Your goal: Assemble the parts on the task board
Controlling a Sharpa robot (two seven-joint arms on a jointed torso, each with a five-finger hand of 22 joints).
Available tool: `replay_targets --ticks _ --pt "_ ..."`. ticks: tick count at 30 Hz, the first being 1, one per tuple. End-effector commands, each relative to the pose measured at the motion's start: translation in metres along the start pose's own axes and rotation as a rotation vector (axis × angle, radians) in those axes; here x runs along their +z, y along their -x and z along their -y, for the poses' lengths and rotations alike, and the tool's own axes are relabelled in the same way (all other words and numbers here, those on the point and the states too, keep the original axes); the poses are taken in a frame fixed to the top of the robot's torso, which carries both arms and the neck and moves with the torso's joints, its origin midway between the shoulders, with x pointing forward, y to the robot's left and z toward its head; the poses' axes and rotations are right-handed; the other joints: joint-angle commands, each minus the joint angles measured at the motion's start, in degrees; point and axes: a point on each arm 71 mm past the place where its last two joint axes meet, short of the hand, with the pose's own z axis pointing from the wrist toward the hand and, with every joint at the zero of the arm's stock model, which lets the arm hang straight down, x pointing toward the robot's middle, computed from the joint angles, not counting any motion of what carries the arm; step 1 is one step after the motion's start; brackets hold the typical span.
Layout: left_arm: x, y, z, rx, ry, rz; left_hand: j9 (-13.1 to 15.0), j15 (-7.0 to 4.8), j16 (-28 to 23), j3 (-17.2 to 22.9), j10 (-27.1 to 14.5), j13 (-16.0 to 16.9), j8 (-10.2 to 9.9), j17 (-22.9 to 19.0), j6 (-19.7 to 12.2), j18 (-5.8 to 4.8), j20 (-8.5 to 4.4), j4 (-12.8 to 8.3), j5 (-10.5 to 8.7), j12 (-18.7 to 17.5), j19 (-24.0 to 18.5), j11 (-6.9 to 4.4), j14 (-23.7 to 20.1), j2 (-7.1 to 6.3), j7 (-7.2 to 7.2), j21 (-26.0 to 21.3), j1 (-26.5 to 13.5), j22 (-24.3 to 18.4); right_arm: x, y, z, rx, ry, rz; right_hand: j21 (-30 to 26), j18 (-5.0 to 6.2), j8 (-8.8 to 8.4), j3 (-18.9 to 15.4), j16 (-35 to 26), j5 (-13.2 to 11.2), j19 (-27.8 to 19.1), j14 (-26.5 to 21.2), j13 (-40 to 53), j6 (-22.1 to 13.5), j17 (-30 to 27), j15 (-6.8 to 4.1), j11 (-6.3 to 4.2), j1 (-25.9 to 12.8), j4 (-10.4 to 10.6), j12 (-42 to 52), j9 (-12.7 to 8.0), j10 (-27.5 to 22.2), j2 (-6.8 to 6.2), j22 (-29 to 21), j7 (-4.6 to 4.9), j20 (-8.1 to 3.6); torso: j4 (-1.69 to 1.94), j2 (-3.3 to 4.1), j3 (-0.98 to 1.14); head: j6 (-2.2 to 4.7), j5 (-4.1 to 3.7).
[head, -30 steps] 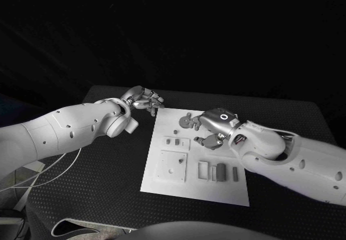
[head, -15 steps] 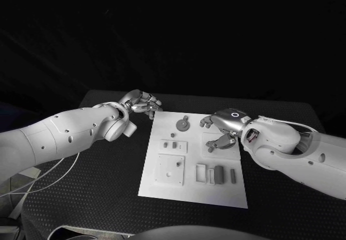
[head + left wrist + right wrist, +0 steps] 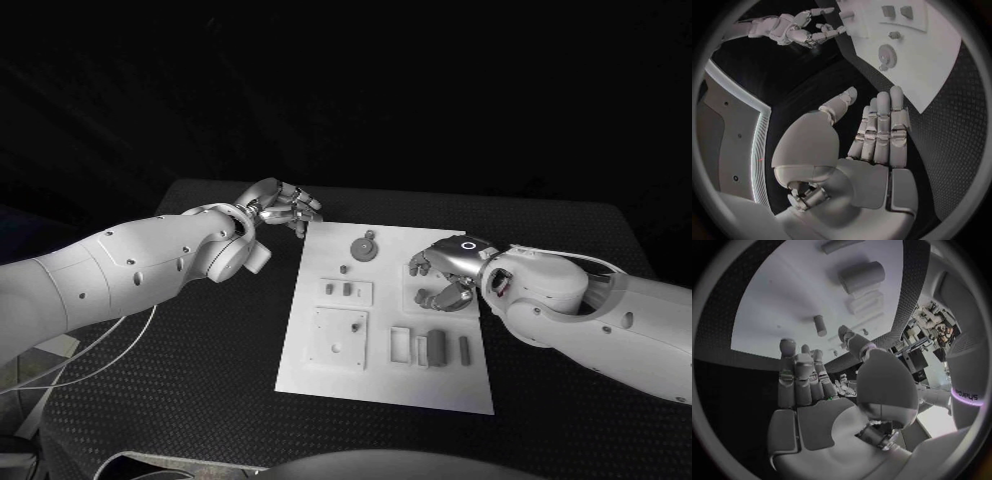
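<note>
The white task board [image 3: 433,385] lies in the middle of the black table. Grey parts sit on it: a round piece [image 3: 365,247] at the far end, a small plate with two studs [image 3: 348,290], a square plate [image 3: 340,335], and two hollow frames, a thick cylinder and a thin rod near the front. My right hand [image 3: 446,274] hovers over the board's right side, fingers loosely apart, holding nothing. The right wrist view shows its bare palm [image 3: 817,390] facing the board [image 3: 779,300]. My left hand [image 3: 283,205] hangs off the board's far left corner, fingers straight [image 3: 879,125], holding nothing.
Black table [image 3: 188,340] surrounds the board with free room on both sides. A white cable [image 3: 87,350] hangs off the table's left edge under my left arm. A cylinder-shaped part [image 3: 862,276] and a small peg [image 3: 819,325] show in the right wrist view.
My right hand has drawn back from beside the round piece, toward the board's right side and lower. The left hand has hardly moved. The camera shifted a little.
</note>
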Motion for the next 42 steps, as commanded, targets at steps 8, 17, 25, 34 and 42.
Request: replay_targets --ticks 8,17,25,34,42 --pt "0.0 0.0 0.003 0.001 -0.027 0.0 0.1 -0.06 -0.3 -0.2 -0.2 -0.1 0.2 0.3 0.4 2.91 0.19 0.2 0.03 0.2 0.3 0.02 0.3 -0.03 0.66 -0.2 0.3 0.1 0.008 -0.012 -0.003 -0.018 0.024 -0.015 0.0 3.66 1.57 1.3 0.6 0.3 1.0 1.0 0.1 1.9 -0.5 -1.56 -1.26 3.0 -0.6 2.0 0.5 4.1 2.14 1.1 0.62 -0.61 0.1 -0.03 -0.08 -0.28 -0.08" --pt "-0.001 0.0 0.003 -0.003 -0.029 -0.001 0.1 -0.07 -0.4 -0.3 -0.1 -0.1 0.3 0.3 0.5 2.9 0.21 0.3 0.05 0.2 0.4 0.02 0.3 0.0 0.69 -0.2 0.2 0.1 0.011 -0.02 -0.004 -0.014 0.033 -0.019 0.5 3.66 3.21 0.5 0.5 0.3 1.5 2.2 0.6 5.2 -1.0 -3.26 -3.0 4.3 -4.1 3.7 0.7 8.6 7.43 1.1 2.34 -0.9 0.07 -0.03 -0.09 -0.44 -0.06" --pt "-0.001 0.0 0.003 -0.004 -0.03 -0.003 0.1 -0.08 -0.4 -0.3 -0.1 -0.2 0.4 0.4 0.7 2.91 0.19 0.4 0.06 0.2 0.4 0.01 0.4 0.0 0.69 -0.2 0.1 0.2 0.013 -0.021 -0.005 -0.021 0.035 -0.015 0.7 3.66 4.04 0.3 0.4 0.3 1.8 2.8 0.7 7.4 -1.3 -3.97 -3.73 3.9 -5.9 4.3 0.6 10.7 9.04 1.1 1.92 -0.96 0.05 -0.02 -0.04 -0.58 -0.04" --pt "-0.001 0.001 0.003 -0.004 -0.028 -0.003 0.1 -0.08 -0.4 -0.3 -0.1 -0.2 0.4 0.5 0.7 2.91 0.18 0.4 0.06 0.2 0.4 0.0 0.4 -0.02 0.66 -0.2 0.1 0.2 0.013 -0.022 -0.004 -0.032 0.033 -0.015 0.7 3.66 4.41 0.4 0.2 0.3 2.0 3.1 0.9 8.5 -1.3 -4.4 -4.17 3.7 -6.4 4.7 0.6 11.9 9.46 1.0 1.53 -1.03 0.04 -0.04 -0.05 -0.54 -0.13" --pt "-0.001 0.001 0.002 -0.004 -0.024 -0.003 0.1 -0.08 -0.5 -0.3 -0.1 -0.2 0.4 0.5 0.8 2.92 0.18 0.3 0.07 0.2 0.4 0.0 0.4 -0.03 0.65 -0.2 0.2 0.2 0.013 -0.022 -0.004 -0.041 0.032 -0.01 0.7 3.66 4.52 0.4 0.2 0.3 2.1 3.1 1.0 8.8 -1.4 -4.52 -4.29 3.6 -6.5 4.7 0.6 12.1 9.51 1.0 1.39 -1.06 0.05 -0.03 -0.05 -0.57 -0.16"
